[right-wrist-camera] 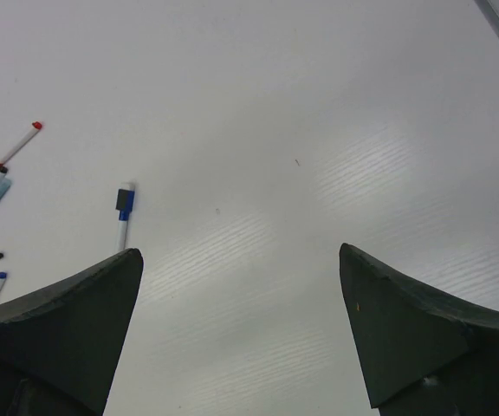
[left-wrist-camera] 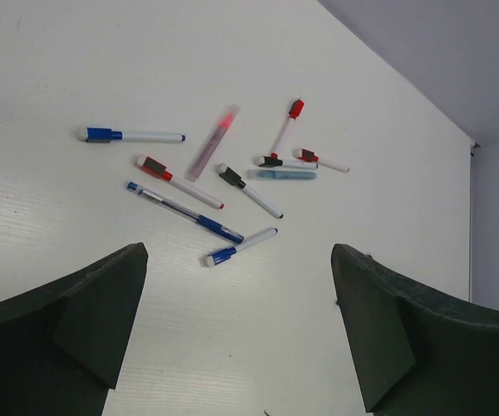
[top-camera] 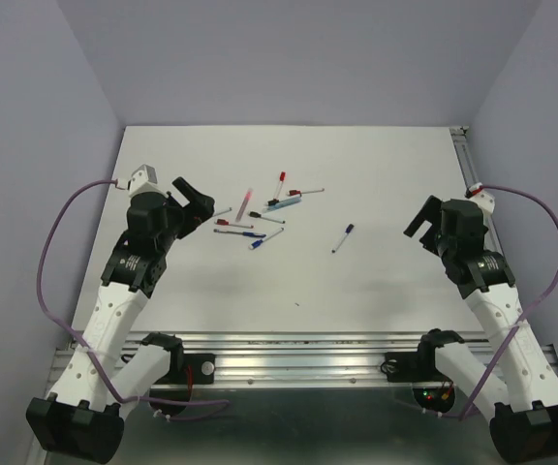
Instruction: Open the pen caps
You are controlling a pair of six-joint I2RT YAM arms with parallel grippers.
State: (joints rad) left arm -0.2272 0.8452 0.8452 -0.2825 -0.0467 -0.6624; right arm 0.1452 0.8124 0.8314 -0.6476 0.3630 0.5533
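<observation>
Logged left gripper [top-camera: 194, 198] held above the white table [top-camera: 376, 174], jaws spread wide, nothing between the dark fingers [left-wrist-camera: 59, 334]. Found the pen cluster [top-camera: 255, 215] just ahead of its fingertips and apart from them.

Listed from the left wrist view, left to right:
- blue cap [left-wrist-camera: 100, 134] on a white barrel, far ahead and left of the left finger
- red-and-black cap [left-wrist-camera: 152, 166] on a second white barrel, ahead of that finger
- blue ballpoint [left-wrist-camera: 184, 212] lying slantwise, nearer the gripper
- pink highlighter [left-wrist-camera: 213, 143] farther out
- small blue cap [left-wrist-camera: 222, 256], nearest the gap between the fingers
- black cap [left-wrist-camera: 230, 175] just beyond it
- black-and-red cap [left-wrist-camera: 271, 161] touching the light blue barrel [left-wrist-camera: 286, 174]
- red cap [left-wrist-camera: 295, 108], farthest out
- second red cap [left-wrist-camera: 307, 155], ahead of the right finger

Noted every cap seated on its pen.

Found the lone blue cap [right-wrist-camera: 126, 201] on a white barrel between the two grippers, ahead and left of the right gripper [top-camera: 422, 218], well apart from it.

Logged right gripper likewise spread wide and holding nothing, above bare table.
</observation>
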